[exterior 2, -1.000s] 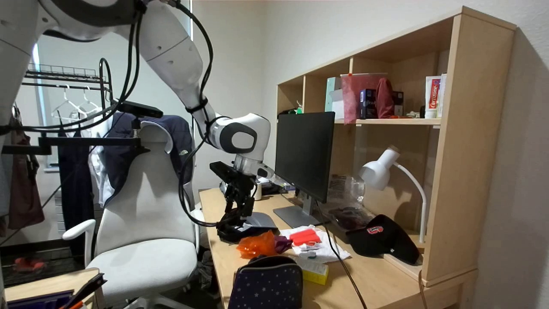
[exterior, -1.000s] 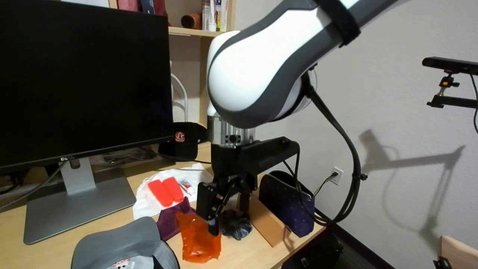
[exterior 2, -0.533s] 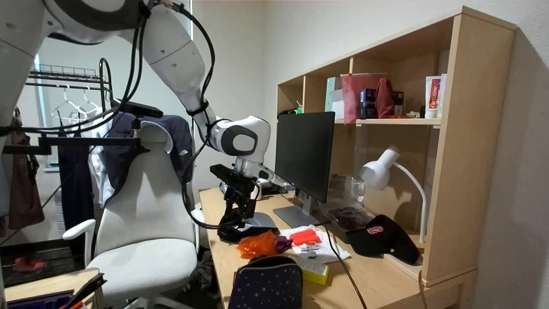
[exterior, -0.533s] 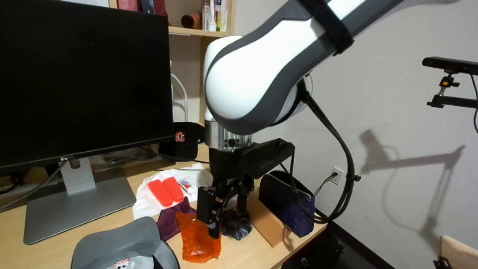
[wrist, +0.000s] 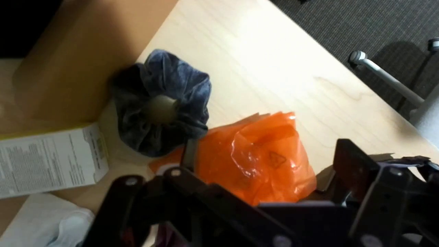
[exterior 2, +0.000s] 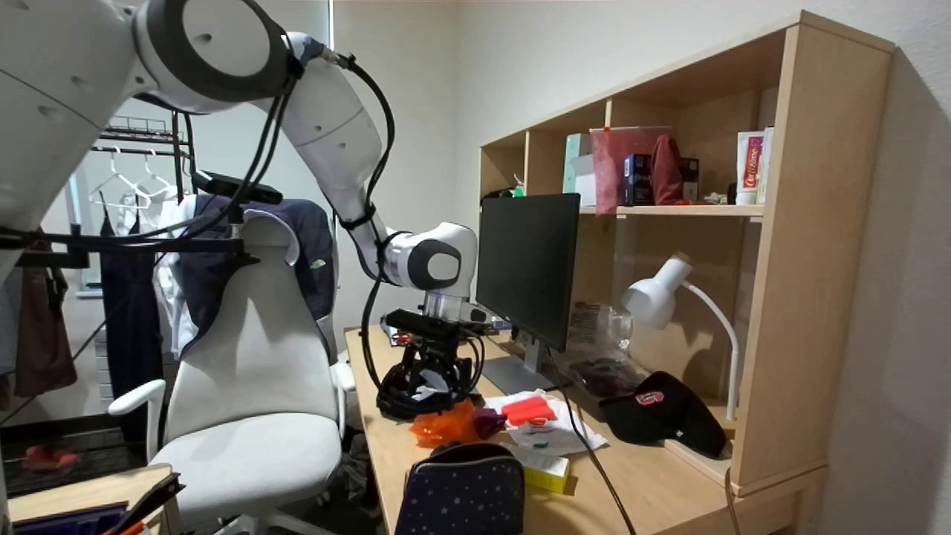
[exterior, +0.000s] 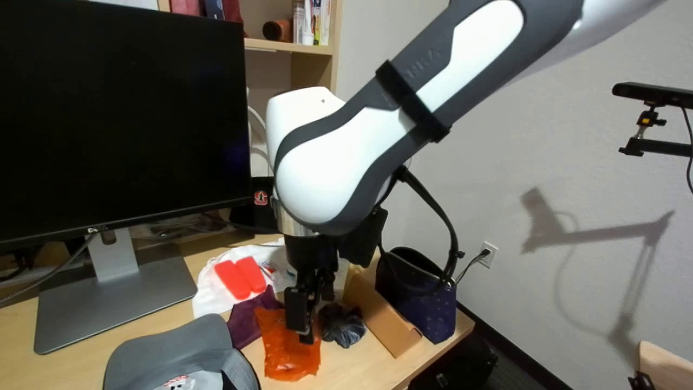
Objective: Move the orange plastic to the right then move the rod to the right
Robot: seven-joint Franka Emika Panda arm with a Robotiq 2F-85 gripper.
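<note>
My gripper [wrist: 269,159] is open wide and empty, its fingers [wrist: 351,168] spread well apart. In the wrist view the orange plastic [wrist: 253,161], crumpled and glossy, lies on the desk [wrist: 267,75] in the space between them; one finger covers part of it there, but whether I am touching it I cannot tell. A dark scrunchie [wrist: 176,79] sits just beside the plastic, and in an exterior view I have a purple cloth [exterior: 246,325] next to it and a grey cap [exterior: 168,344] near. My arm [exterior: 330,179] slants down from the upper right in an exterior view, then bends sharply close to its end; in both exterior views the gripper hangs below that bend, pointing down at the desk
</note>
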